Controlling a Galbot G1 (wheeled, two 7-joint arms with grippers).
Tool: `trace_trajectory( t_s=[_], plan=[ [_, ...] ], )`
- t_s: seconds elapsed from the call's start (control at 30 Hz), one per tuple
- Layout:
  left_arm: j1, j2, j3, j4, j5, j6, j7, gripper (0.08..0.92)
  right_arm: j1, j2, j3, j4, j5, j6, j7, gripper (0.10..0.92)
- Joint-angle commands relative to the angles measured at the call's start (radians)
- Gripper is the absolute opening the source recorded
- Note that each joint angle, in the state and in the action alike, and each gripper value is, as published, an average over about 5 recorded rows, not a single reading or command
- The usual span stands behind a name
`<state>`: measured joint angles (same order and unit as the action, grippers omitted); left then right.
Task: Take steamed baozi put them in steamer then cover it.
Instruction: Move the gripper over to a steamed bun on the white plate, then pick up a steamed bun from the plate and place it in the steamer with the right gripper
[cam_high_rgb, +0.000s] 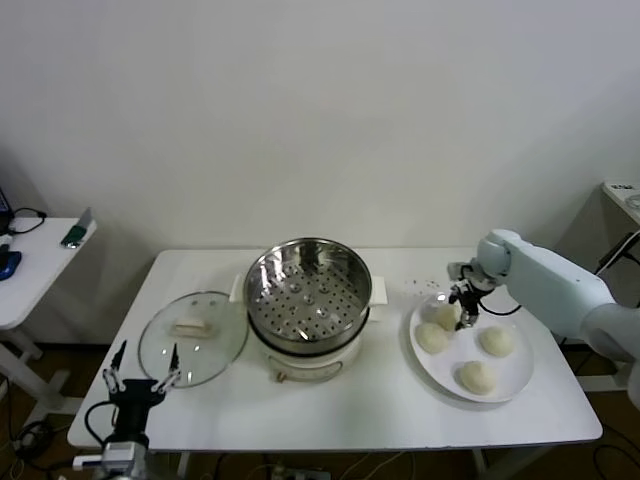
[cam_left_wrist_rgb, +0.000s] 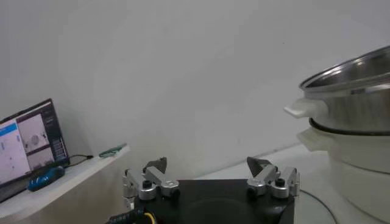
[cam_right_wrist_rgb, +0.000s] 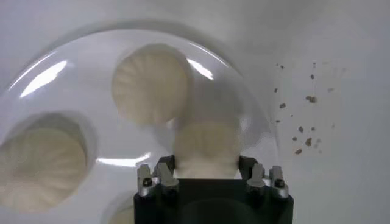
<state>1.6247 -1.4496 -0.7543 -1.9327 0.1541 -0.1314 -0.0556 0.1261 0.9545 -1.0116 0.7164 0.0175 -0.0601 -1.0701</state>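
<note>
A: From the head view, which step?

B: The first pick. The right gripper (cam_high_rgb: 466, 312) is down over one of four cream-white dough baozi (cam_high_rgb: 446, 315) on the flat white plate (cam_high_rgb: 520, 375); the shiny perforated steel steamer (cam_high_rgb: 308, 285) stands empty mid-desk (cam_high_rgb: 350, 410), the glass cover (cam_high_rgb: 192, 337) beside it.

A: Left wrist?

B: Left gripper (cam_left_wrist_rgb: 210, 176) idle, jaws wide, holding nothing; a laptop (cam_left_wrist_rgb: 27, 146) on a side table.

A: Right wrist?

B: Jaws flank the bun, apparently not yet closed. Next, I judge: close, lift.

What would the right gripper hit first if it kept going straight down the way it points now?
Most likely the baozi right between the right gripper fingers, on the white plate. Contact can't be confirmed; depth is unclear.
</note>
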Motion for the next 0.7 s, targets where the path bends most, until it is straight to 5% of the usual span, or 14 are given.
trace_trajectory(
  t_s=[0.03,0.37,0.7],
  plan=[
    [0.010,-0.002,-0.003,-0.003,-0.001,-0.009,0.000,0.823,0.026,-0.002,-0.003,0.004,0.014,0.034,-0.005,0.673],
    [0.041,0.002,-0.004,-0.009,0.000,-0.036,0.001,0.823,0.368,0.022,-0.241,0.076,0.041,0.281,-0.110,0.687],
    [0.065,0.000,0.007,0.002,0.021,-0.054,-0.010,0.823,0.595,0.244,-0.302,0.093,-0.010,0.532,-0.185,0.702]
  ],
)
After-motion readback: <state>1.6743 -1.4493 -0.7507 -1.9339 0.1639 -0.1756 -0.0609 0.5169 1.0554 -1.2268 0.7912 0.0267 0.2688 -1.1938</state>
